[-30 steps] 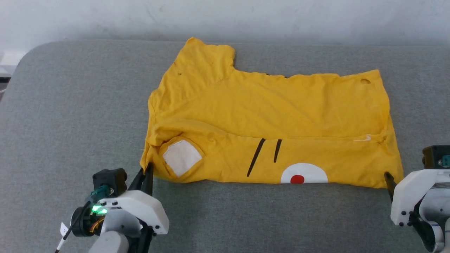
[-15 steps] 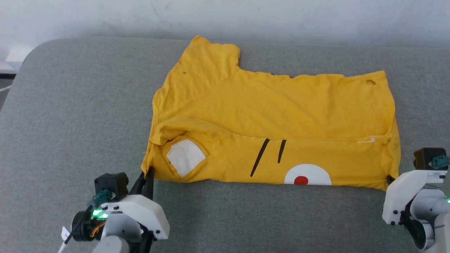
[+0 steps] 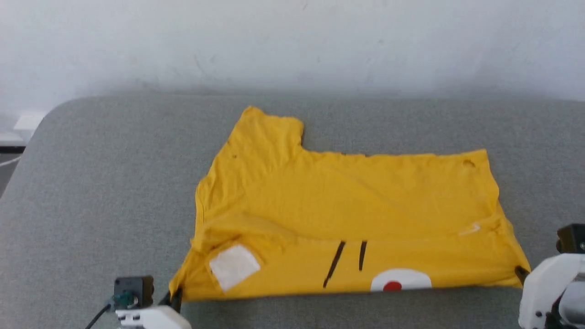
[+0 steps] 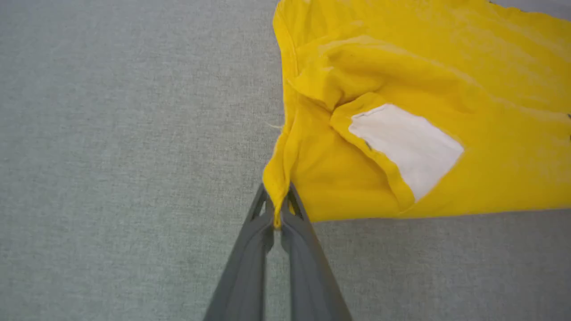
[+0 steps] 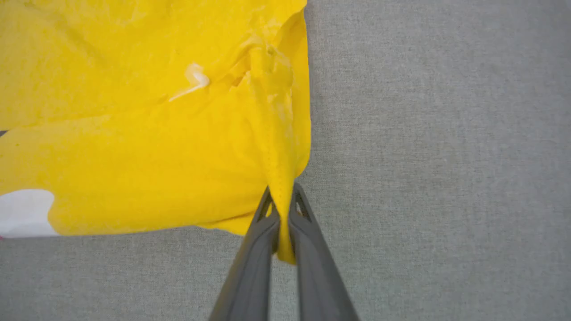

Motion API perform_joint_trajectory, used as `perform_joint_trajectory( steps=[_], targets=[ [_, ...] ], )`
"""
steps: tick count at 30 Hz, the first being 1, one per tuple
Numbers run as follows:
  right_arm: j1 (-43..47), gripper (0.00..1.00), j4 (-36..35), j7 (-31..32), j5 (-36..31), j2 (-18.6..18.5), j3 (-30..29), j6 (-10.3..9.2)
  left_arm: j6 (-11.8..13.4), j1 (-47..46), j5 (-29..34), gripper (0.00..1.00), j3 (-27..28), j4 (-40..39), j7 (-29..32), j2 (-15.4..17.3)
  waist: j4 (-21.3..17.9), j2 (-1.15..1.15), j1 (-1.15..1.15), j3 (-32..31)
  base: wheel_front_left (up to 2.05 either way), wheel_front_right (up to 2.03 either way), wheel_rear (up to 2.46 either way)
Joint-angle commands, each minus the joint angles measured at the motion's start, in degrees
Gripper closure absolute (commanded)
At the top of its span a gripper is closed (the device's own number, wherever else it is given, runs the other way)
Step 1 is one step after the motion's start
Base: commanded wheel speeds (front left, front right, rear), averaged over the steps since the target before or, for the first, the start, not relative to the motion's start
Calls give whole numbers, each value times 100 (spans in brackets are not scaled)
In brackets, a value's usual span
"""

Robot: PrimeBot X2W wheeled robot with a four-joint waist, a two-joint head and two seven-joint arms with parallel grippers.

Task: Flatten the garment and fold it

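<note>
The bright yellow garment [image 3: 347,214] lies spread on the grey cushioned surface [image 3: 114,192], with a sleeve pointing to the far left. Its near edge is folded up, showing a white square patch [image 3: 234,267], two black stripes [image 3: 347,262] and a white oval with a red dot [image 3: 393,284]. My left gripper [image 3: 176,294] is shut on the near left corner; in the left wrist view the fabric [image 4: 401,111] is pinched between the left gripper [image 4: 278,213]. My right gripper [image 3: 520,273] is shut on the near right corner, and the right wrist view shows the right gripper [image 5: 280,209] clamping a hem of the garment [image 5: 134,133].
A pale wall [image 3: 292,41] rises behind the grey surface. The surface's rounded left edge [image 3: 27,137] drops off at the far left. Bare grey fabric lies on either side of the garment and along the near edge.
The head camera has tilted up, so the whole scene sits lower in view. My left gripper keeps its hold on the near left corner, my right gripper has closed on the near right corner, and they have drawn the near edge slightly toward me.
</note>
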Motion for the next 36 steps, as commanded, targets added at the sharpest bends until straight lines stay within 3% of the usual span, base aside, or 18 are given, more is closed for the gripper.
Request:
perform_joint_trajectory(
  steps=[1,7,11,14,15,16,17,18,27,32,36],
  targets=[
    [168,100,-144,116,29,-30,-47,-13,75,194,-45,100,-3,-88,114,111,-71,0,1,-180,0,0,0],
    [824,100,-624,600,154,125,-170,-13,154,915,-262,100,-164,-473,733,316,-28,0,1,-169,0,0,0],
    [1167,100,-488,646,-308,42,-286,-13,116,1125,-297,100,-299,-374,906,381,44,0,1,-121,0,0,0],
    [1179,100,-319,487,-482,213,-371,-13,67,1070,-308,100,-359,-196,849,292,87,0,1,-110,0,0,0],
    [1159,100,-252,443,-481,271,-352,-13,45,1042,-320,87,-361,-124,803,256,90,0,1,-110,0,0,0],
    [1142,19,-198,380,-515,287,-293,-13,12,1020,-341,76,-378,-50,789,224,92,0,1,-117,0,0,0],
    [1126,0,-146,303,-568,279,-239,-13,-33,999,-351,40,-411,20,799,213,93,0,1,-128,0,0,0],
    [1103,0,-102,219,-607,261,-180,-13,-64,978,-363,0,-424,70,787,199,94,0,1,-136,0,0,0],
    [508,0,-467,-1174,-222,32,209,-13,-16,580,-407,0,186,-356,-351,-5,30,0,1,-306,0,0,0],
    [279,0,-937,-2358,-214,-154,575,-13,-322,58,-165,0,432,-698,-1507,-58,-84,0,1,-260,0,0,0],
    [196,0,-1169,-3051,-273,-51,744,-13,-517,-408,75,0,457,-775,-2190,-118,-238,0,1,-49,0,0,0]
  ],
)
